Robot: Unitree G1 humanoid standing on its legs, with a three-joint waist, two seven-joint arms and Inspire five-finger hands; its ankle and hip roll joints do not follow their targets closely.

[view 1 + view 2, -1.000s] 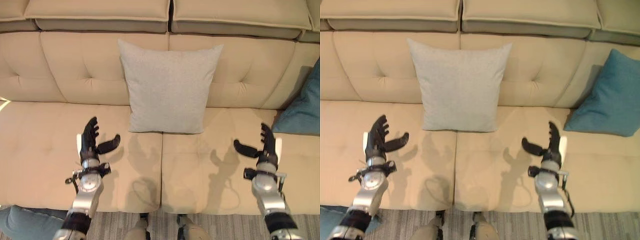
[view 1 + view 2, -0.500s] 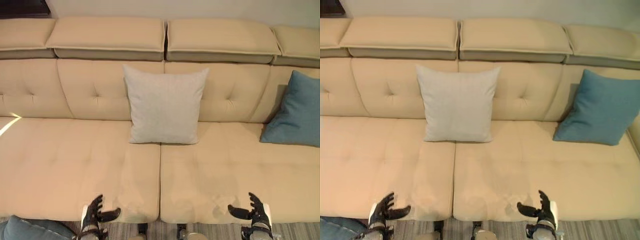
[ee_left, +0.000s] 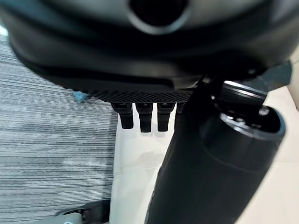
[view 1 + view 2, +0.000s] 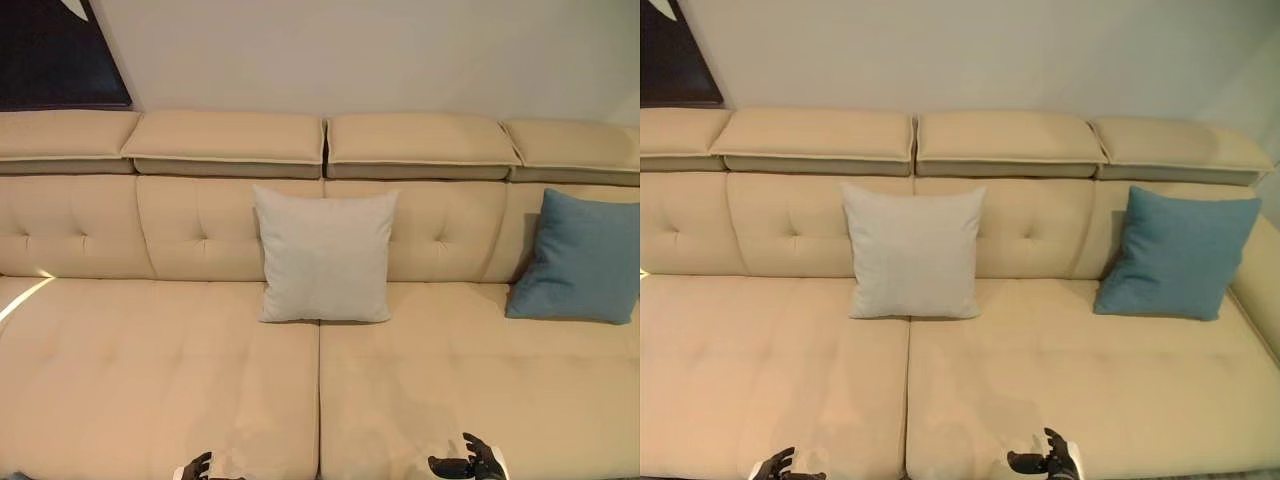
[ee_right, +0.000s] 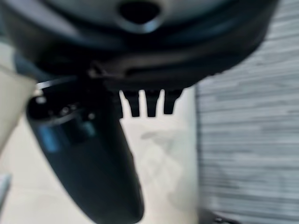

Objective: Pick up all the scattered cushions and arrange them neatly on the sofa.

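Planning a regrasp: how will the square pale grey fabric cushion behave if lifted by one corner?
The square pale grey fabric cushion looks plump and soft, so it would probably sag. It seems light for its bulk. Leaning upright on the beige sofa's backrest, it could topple forward if nudged.

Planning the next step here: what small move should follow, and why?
Probably turn to look for a cushion still off the sofa. The grey cushion and the blue cushion already lean upright against the sofa back, and the left robot hand and right robot hand are open, holding nothing.
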